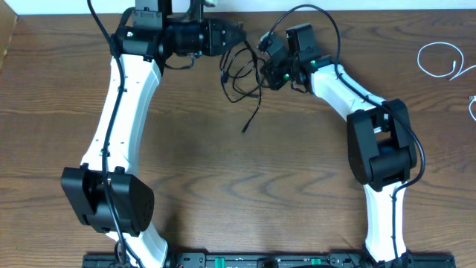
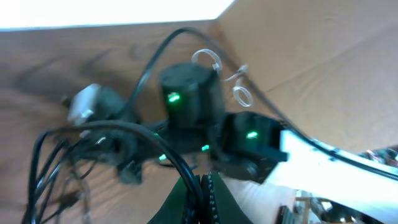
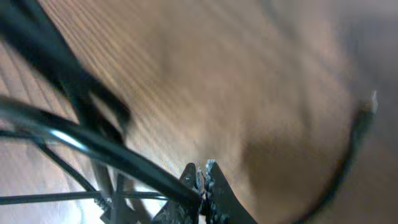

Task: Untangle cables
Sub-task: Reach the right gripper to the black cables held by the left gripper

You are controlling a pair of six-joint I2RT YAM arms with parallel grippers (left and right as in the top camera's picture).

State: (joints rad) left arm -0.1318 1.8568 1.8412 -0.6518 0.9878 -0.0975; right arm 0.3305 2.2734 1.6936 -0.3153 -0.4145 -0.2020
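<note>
Overhead, black cables (image 1: 239, 73) tangle in loops (white cable (image 1: 454, 68) coiled apart).

Overhead looks down; close wrist views share the cables (image 1: 242, 71).

2 arms: L arm (image 1: 119, 112), R arm (image 1: 349, 93). 2 grippers: L gripper (image 1: 236, 36), R gripper (image 1: 265, 46). Btwn them black cords (image 1: 242, 74), tangled, no. unclear. 1 white cord (image 1: 442, 59), well beyond R gripper. 1 table (image 1: 245, 186).
</note>
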